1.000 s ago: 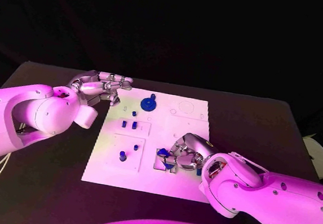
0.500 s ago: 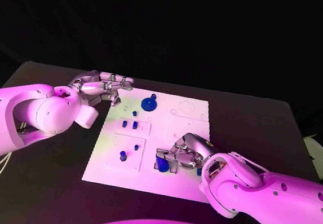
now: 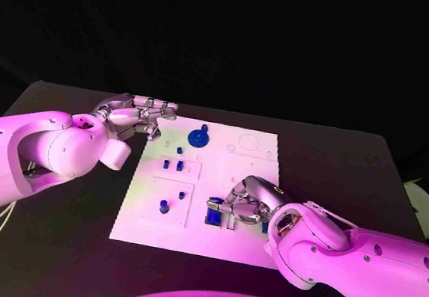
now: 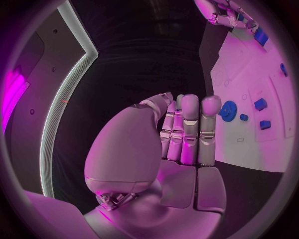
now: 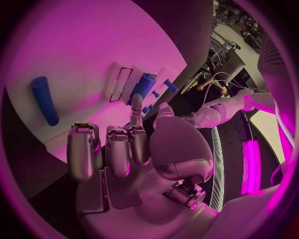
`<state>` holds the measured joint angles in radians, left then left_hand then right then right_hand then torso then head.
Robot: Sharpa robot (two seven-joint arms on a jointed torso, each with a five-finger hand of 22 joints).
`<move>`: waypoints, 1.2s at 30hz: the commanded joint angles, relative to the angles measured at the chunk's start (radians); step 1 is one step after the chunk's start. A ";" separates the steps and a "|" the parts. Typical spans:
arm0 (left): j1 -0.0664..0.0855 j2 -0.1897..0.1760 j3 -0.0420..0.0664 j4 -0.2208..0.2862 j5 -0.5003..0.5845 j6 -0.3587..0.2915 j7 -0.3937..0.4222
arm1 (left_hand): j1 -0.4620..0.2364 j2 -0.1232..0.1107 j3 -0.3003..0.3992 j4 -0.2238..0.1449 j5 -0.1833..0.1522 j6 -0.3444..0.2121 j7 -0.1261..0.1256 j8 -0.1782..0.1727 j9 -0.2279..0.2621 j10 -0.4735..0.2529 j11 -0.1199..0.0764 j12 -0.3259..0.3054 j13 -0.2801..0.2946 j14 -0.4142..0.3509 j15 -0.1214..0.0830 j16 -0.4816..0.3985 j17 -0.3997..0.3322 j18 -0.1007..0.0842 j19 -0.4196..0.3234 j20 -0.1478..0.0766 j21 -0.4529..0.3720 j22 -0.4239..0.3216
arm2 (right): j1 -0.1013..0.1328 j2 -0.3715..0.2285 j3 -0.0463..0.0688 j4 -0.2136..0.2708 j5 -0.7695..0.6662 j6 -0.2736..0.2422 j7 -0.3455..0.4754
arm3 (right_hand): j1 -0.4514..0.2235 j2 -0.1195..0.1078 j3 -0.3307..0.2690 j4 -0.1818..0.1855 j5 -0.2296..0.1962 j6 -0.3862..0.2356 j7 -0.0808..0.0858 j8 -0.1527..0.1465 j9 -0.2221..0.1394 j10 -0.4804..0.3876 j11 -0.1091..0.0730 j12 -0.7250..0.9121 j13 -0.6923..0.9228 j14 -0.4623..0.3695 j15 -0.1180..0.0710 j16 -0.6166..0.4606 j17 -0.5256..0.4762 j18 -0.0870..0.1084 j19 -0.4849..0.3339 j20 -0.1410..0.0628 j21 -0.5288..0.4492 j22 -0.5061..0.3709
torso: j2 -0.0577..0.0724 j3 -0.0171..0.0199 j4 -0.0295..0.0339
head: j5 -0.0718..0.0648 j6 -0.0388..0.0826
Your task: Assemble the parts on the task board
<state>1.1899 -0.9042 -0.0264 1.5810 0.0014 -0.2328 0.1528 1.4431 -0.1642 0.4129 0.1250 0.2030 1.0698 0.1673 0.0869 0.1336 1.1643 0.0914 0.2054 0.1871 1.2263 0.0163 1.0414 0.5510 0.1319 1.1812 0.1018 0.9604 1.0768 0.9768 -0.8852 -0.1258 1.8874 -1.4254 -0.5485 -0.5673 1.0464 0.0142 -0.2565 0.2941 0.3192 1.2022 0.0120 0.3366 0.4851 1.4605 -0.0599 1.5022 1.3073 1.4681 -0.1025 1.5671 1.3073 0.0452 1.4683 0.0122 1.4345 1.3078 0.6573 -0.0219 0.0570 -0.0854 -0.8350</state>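
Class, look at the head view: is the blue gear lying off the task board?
No, the blue gear sits on the white task board.

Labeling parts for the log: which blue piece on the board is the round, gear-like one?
The blue disc at the task board's far end, nearest the left hand. The other blue pieces are small blocks or pegs.
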 commanded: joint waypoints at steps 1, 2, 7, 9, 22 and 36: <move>0.001 0.000 0.001 0.003 -0.004 0.013 0.005 | 0.001 0.007 -0.004 0.000 0.001 -0.008 -0.001 0.002 -0.001 -0.008 0.000 0.005 0.001 -0.010 -0.001 -0.006 -0.001 0.013 -0.003 0.005 -0.005 -0.001 | 0.000 -0.004 0.000 0.007 -0.030 0.001 -0.003 | 0.001 0.004 -0.001 -0.002 0.017 -0.010 -0.002 0.008 0.004 0.081 0.004 0.001 0.209 0.103 -0.006 0.004 0.263 -0.019 0.061 -0.006 -0.001 0.229 | 0.000 0.0003 -0.0002 | 0.000 0.000; 0.001 0.000 0.001 0.003 -0.004 0.013 0.004 | 0.001 0.007 -0.004 0.000 0.001 -0.008 -0.001 0.002 -0.001 -0.008 0.000 0.005 0.001 -0.010 -0.001 -0.006 -0.001 0.013 -0.003 0.005 -0.005 -0.001 | 0.000 -0.006 0.000 0.010 -0.032 0.001 0.000 | 0.009 0.003 0.002 -0.003 0.028 -0.012 -0.002 0.009 0.006 0.082 0.004 0.001 0.210 0.103 -0.006 0.004 0.263 -0.019 0.061 -0.006 0.000 0.229 | 0.000 0.0004 -0.0009 | 0.001 0.001; 0.001 -0.001 0.001 0.003 -0.004 0.014 0.004 | 0.001 0.007 -0.004 0.000 0.001 -0.008 -0.001 0.002 -0.001 -0.008 0.000 0.005 0.001 -0.010 -0.001 -0.006 -0.001 0.013 -0.003 0.005 -0.005 -0.001 | 0.000 -0.024 0.001 0.035 -0.039 0.007 0.017 | 0.099 0.004 0.023 -0.017 0.068 -0.020 -0.005 0.018 0.017 0.084 0.002 0.006 0.215 0.103 -0.008 0.004 0.263 -0.020 0.062 -0.008 0.003 0.230 | 0.000 0.0012 -0.0011 | 0.002 0.001; 0.001 -0.002 0.001 0.003 -0.004 0.014 0.004 | 0.001 0.007 -0.004 0.000 0.001 -0.008 -0.001 0.002 -0.001 -0.008 0.000 0.005 0.001 -0.010 -0.001 -0.006 -0.001 0.013 -0.003 0.005 -0.005 -0.001 | 0.000 -0.034 0.001 0.046 -0.040 0.017 0.023 | 0.142 0.002 0.032 -0.030 0.074 -0.024 -0.006 0.020 0.020 0.084 0.001 0.006 0.216 0.103 -0.009 0.004 0.263 -0.020 0.062 -0.008 0.003 0.230 | 0.000 0.0008 -0.0015 | 0.003 0.001; 0.000 0.001 0.001 -0.003 -0.004 0.014 0.005 | 0.001 0.007 -0.004 0.000 0.001 -0.008 -0.001 0.002 -0.001 -0.008 0.000 0.005 0.001 -0.010 -0.001 -0.006 -0.001 0.013 -0.003 0.005 -0.005 -0.001 | 0.030 -0.131 0.003 0.083 0.007 -0.023 0.081 | 0.222 -0.011 0.037 -0.019 0.114 -0.120 0.036 -0.048 -0.006 0.050 0.033 -0.067 0.166 0.096 0.015 -0.011 0.233 -0.006 0.034 0.006 -0.077 0.209 | -0.005 0.0039 -0.0061 | -0.005 0.008; 0.000 0.006 0.000 -0.010 -0.004 0.016 0.004 | 0.001 0.007 -0.004 0.000 0.001 -0.008 -0.001 0.002 -0.001 -0.008 0.000 0.005 0.001 -0.010 -0.001 -0.006 -0.001 0.013 -0.003 0.005 -0.005 -0.001 | 0.062 -0.300 -0.003 0.094 -0.069 0.038 0.076 | 0.248 -0.013 0.029 -0.007 0.111 -0.104 0.046 -0.082 -0.025 0.044 0.045 -0.080 0.158 0.096 0.028 -0.011 0.234 -0.006 0.035 0.023 -0.072 0.211 | -0.009 0.0068 -0.0168 | -0.027 0.017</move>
<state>1.1895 -0.9003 -0.0270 1.5703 0.0004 -0.2326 0.1523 1.4432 -0.1643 0.4130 0.1250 0.2030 1.0698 0.1672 0.0869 0.1338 1.1644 0.0913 0.2054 0.1868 1.2263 0.0163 1.0414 0.5512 0.1320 1.1812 0.1018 0.9604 1.0770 1.0402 -1.1860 -0.1289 1.9789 -1.4469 -0.5452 -0.4963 1.2840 0.0032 -0.2301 0.2819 0.4357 1.0936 0.0575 0.2586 0.4616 1.4642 -0.0202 1.4239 1.3105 1.4682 -0.0802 1.5561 1.3079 0.0453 1.4665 0.0289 1.3595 1.3073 0.6485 -0.0161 0.0422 -0.1106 -0.8190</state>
